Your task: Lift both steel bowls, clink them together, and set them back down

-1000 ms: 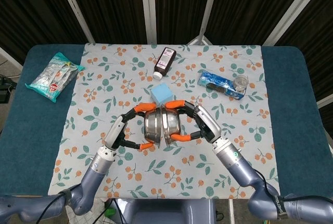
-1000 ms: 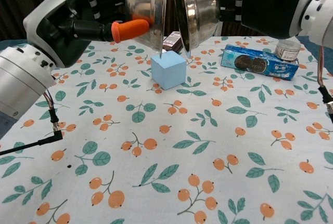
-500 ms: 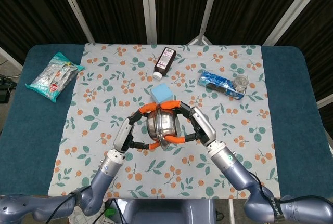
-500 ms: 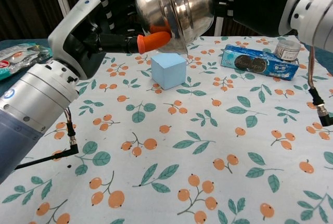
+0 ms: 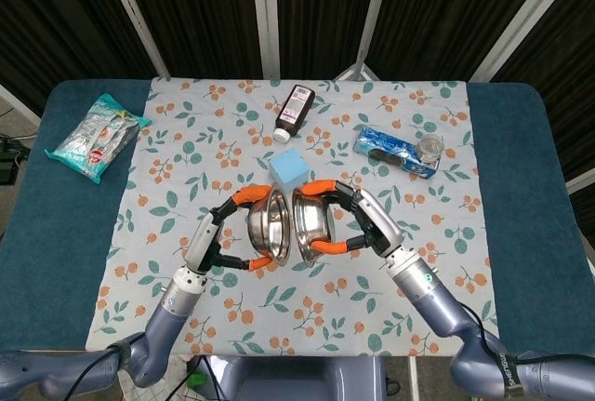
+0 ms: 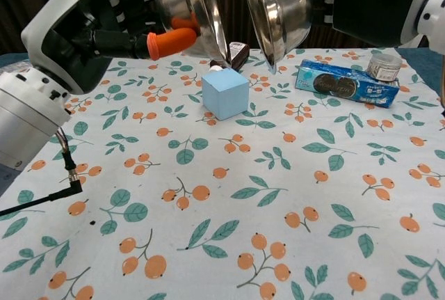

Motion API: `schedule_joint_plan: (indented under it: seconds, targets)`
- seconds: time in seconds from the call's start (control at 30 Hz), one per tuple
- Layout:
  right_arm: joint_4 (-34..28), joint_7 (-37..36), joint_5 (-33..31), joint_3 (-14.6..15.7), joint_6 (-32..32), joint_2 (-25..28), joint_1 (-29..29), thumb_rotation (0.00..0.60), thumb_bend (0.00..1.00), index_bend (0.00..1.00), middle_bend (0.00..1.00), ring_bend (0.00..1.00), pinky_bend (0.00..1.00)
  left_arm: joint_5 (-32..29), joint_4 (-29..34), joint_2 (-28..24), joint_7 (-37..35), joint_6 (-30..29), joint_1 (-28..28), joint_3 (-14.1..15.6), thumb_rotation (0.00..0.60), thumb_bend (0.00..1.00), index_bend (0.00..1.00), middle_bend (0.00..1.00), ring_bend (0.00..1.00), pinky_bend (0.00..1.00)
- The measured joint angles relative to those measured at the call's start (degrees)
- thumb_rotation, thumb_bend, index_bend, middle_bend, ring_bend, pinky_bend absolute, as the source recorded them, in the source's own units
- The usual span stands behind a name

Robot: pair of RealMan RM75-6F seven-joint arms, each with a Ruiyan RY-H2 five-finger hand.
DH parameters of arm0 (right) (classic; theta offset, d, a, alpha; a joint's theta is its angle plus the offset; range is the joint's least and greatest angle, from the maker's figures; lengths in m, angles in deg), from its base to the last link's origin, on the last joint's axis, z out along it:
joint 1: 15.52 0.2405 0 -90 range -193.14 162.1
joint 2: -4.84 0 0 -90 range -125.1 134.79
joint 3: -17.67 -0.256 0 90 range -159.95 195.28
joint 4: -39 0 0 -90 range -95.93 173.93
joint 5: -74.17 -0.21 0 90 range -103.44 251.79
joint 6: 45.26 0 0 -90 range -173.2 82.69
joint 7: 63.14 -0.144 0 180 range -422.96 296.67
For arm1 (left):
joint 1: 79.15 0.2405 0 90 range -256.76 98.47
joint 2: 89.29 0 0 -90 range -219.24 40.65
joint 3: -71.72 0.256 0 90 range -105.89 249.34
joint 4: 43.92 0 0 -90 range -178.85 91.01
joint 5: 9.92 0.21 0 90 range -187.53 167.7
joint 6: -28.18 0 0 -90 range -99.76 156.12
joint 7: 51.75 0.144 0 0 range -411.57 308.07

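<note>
Two steel bowls hang above the patterned cloth, tipped on their sides. My left hand grips the left bowl with orange fingertips over its rim. The right bowl is gripped by my right hand. In the head view the two rims stand close together near the middle; in the chest view a narrow gap shows between them, with the rims slanting apart toward the bottom.
A light blue cube lies on the cloth just behind the bowls. Farther back are a dark bottle, a blue biscuit packet and a small jar. A snack bag lies far left.
Half a second ago the bowls overlapped, pressed together. Now they have drawn apart sideways, with a gap between the rims.
</note>
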Motion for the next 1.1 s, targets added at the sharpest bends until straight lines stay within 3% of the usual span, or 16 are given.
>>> schedule_joint_plan:
  seconds: [0.63,1.1]
  targets:
    - [-2.18,3.05,-0.16,0.54,-1.62,-1.38,1.09,0.600,0.16,0.50,0.33,0.46,0.50,0.62,-3.71,6.01,1.11,2.07,-2.59,0.72,0.600,0.04,0.37,0.22,0.22,0.37]
    - [-1.01,-0.57,0.73,0.05,-1.26,1.77,-0.36,0.600,0.16,0.50,0.33,0.46,0.50,1.36,-2.65,1.89,1.27,-1.28,-1.34,0.46,0.600,0.04,0.37,0.22,0.22,0.37]
